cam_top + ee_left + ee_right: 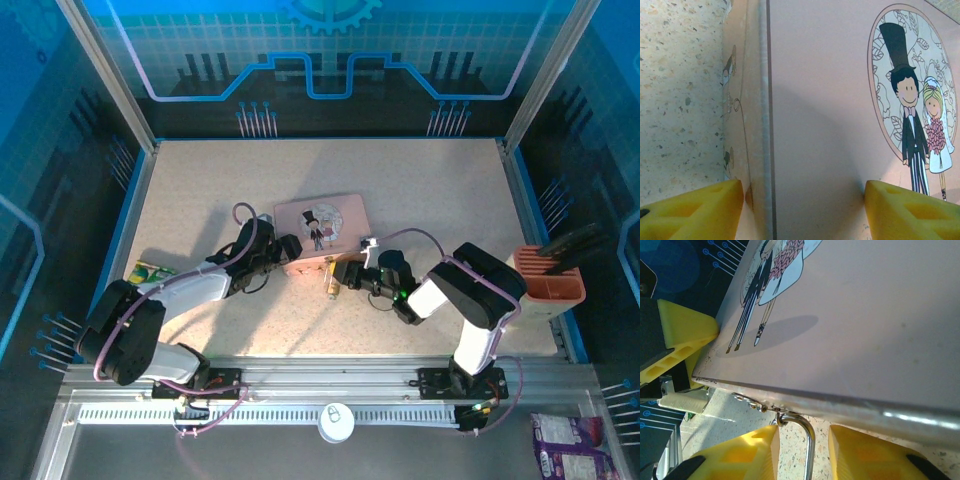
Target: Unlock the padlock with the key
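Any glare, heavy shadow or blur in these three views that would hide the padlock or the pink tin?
Top external: unevenly lit and sharp, though the padlock is tiny. Left wrist: soft shadow on the pink tin above the left gripper's fingers; print sharp. Right wrist: glare streak along the tin's metal rim, oval shadow on its lid, shackle slightly soft.

The pink tin (880,315) has a smooth matt lid and a shiny metal rim. The padlock (810,450) shackle is polished metal, the table (680,90) speckled stone, the fingers (745,455) matt yellow plastic.
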`<state>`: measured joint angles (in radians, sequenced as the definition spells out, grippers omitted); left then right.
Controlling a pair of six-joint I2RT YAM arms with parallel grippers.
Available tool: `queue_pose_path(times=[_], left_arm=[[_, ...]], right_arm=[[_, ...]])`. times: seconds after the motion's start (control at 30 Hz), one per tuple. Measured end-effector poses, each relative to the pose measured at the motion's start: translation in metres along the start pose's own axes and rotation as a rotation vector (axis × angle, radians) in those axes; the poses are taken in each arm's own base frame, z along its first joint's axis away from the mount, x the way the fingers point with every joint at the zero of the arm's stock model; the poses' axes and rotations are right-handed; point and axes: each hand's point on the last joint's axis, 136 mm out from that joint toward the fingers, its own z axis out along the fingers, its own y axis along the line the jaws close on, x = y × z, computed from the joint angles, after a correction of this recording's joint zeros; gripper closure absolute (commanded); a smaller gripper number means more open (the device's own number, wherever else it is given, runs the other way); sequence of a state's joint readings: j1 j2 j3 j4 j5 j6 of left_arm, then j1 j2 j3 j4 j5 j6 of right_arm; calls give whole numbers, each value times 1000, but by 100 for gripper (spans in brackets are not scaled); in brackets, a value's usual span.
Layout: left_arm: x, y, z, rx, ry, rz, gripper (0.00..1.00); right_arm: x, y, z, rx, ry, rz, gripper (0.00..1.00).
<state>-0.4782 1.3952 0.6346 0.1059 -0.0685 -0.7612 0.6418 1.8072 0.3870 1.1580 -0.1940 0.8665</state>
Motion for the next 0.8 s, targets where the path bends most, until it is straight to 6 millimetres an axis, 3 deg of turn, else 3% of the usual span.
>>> queue_pose_path(times=[0.8], left_arm=[[1, 0, 0, -2, 1, 1, 35]], right_arm=[[7, 2, 2, 5, -26, -9, 73]])
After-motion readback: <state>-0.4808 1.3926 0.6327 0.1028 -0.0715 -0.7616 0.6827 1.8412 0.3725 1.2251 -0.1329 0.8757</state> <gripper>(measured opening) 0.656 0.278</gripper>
